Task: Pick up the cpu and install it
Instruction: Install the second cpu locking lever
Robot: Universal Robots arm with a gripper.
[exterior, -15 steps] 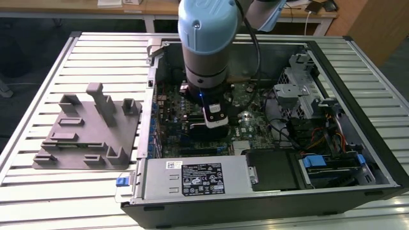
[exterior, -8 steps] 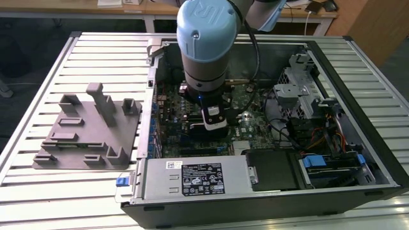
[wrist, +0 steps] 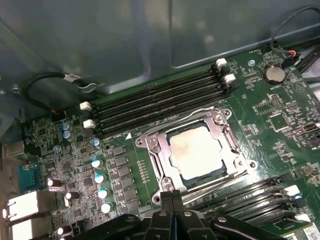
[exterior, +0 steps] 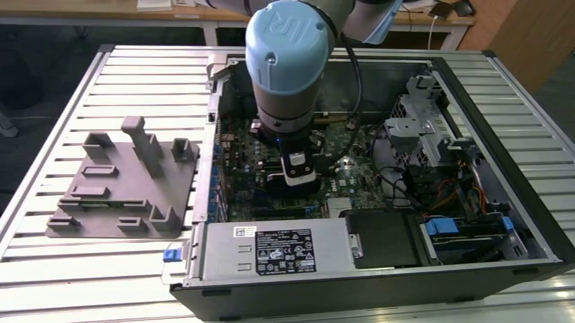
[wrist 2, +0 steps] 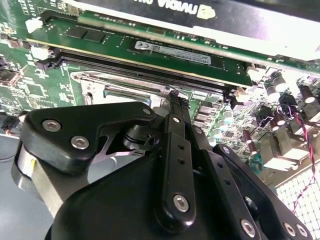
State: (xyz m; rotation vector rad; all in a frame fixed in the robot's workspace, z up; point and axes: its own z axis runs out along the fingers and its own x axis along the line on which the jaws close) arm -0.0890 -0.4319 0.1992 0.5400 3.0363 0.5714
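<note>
Gripper [wrist: 172, 196] is hanging low over the motherboard [wrist: 280, 125], fingers pressed together, gripping nothing. The cpu [wrist: 195, 151] is sitting flat in the socket frame [wrist: 150, 144], just beyond the fingertips, between the memory slots [wrist: 155, 102].

A ribbed metal desk [exterior: 134, 74] carries an open computer case [exterior: 378, 282]. A grey plastic fixture block [exterior: 126, 185] lies just beside the case, on the exterior view's left.

silver cpu [wrist: 196, 151] in grey metal socket frame [wrist: 156, 159], green motherboard [wrist: 280, 117], black gripper [wrist: 172, 199], light-blue arm joint [exterior: 289, 42], grey fixture block [exterior: 126, 182]
</note>
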